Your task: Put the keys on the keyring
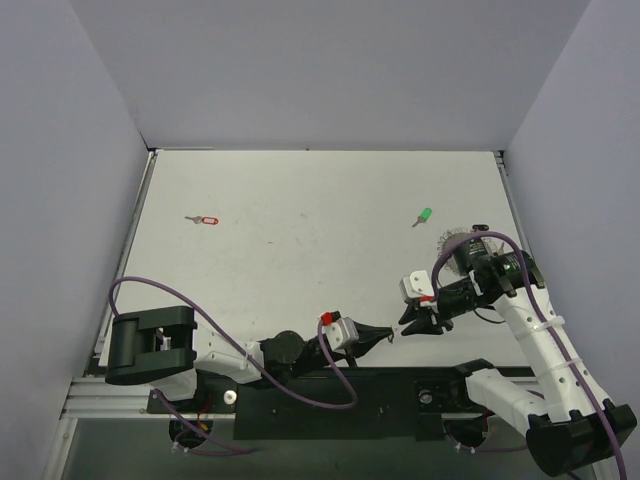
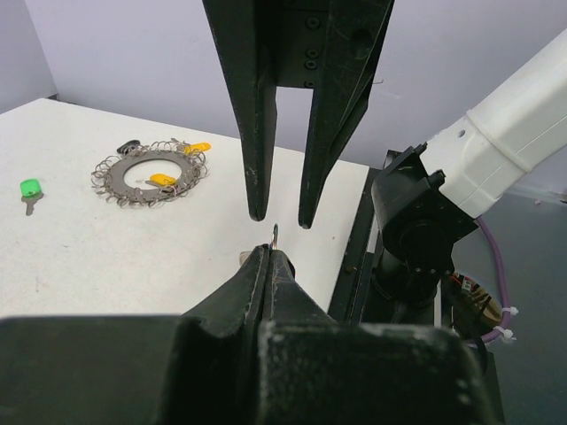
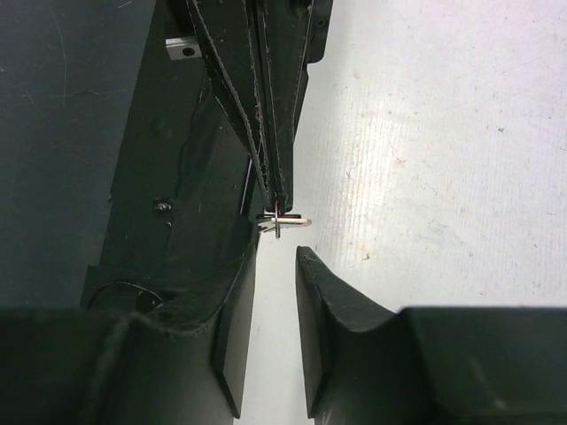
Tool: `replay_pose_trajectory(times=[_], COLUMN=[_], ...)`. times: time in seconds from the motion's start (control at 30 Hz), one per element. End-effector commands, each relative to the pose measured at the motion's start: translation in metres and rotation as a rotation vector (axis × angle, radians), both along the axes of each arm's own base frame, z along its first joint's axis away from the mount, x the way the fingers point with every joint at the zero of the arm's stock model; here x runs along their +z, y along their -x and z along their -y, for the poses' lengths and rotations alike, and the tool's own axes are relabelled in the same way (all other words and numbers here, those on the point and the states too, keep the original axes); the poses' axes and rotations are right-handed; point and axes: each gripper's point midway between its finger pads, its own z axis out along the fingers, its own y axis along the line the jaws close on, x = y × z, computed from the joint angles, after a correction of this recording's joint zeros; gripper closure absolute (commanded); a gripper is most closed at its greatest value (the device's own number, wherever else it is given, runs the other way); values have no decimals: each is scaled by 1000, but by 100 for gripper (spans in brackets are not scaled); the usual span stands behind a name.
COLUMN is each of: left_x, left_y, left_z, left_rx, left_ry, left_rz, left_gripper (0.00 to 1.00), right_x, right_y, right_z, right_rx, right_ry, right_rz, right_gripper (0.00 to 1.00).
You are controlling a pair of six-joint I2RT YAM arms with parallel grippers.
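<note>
Top external | 2 loose: red key, green key | 1 keyring

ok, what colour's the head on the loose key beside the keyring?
Green. The key shows best in the left wrist view.

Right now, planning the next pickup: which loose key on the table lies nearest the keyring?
The green-headed key, lying just beside the keyring at the right. The red-headed key lies far off at the left.
</note>
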Motion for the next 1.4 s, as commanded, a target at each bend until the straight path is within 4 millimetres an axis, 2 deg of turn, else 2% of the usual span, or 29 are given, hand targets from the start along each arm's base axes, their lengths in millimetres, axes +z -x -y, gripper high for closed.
replay_pose_trajectory(times=[0.0,0.13,0.43,0.7,0.77,0.97,1.0,1.03,1.07,1.1,1.13,1.17,1.2,1.23,1.27,1.3,1.33,1.37], left_x=[65,66,69,71,71,64,63,56,57,45,51,35,39,34,18,26,17,20], left_y=[5,6,7,6,6,1,1,-1,-2,-3,-3,-5,-5,-6,-7,-8,-9,-8], left_z=[-3,-2,-1,-2,-2,-4,-7,-7,-11,-12,-17,-16,-19,-20,-21,-21,-22,-20], left_rx=[-25,-27,-31,-27,-27,-1,1,12,16,23,29,38,45,50,58,63,70,69], left_ry=[243,247,259,267,269,254,251,220,217,162,166,84,67,9,-75,-73,-123,-127], left_rz=[20,19,22,20,18,-4,-13,-21,-31,-38,-41,-50,-53,-57,-63,-62,-60,-60], left_gripper=[100,100,100,100,100,100,97,87,64,48,34,31,27,26,25,25,25,24], right_x=[4,1,-4,-7,-8,-7,-6,-6,-6,-7,-7,-8,-9,-11,-11,-11,-11,-10], right_y=[8,8,9,12,12,10,10,6,7,4,5,3,5,4,5,4,4,3], right_z=[-7,-8,-12,-12,-12,-5,-3,0,3,9,11,18,20,25,27,30,32,34], right_rx=[20,31,56,76,80,38,18,0,-27,-46,-52,-68,-74,-79,-81,-89,-96,-100], right_ry=[-51,-41,-27,-12,-8,40,57,86,113,157,183,231,259,305,326,359,380,412], right_rz=[-41,-44,-41,-39,-35,-34,-43,-33,-52,-37,-48,-41,-60,-71,-84,-100,-112,-128], right_gripper=[81,85,86,94,100,100,100,100,100,100,100,100,100,100,100,100,100,100])
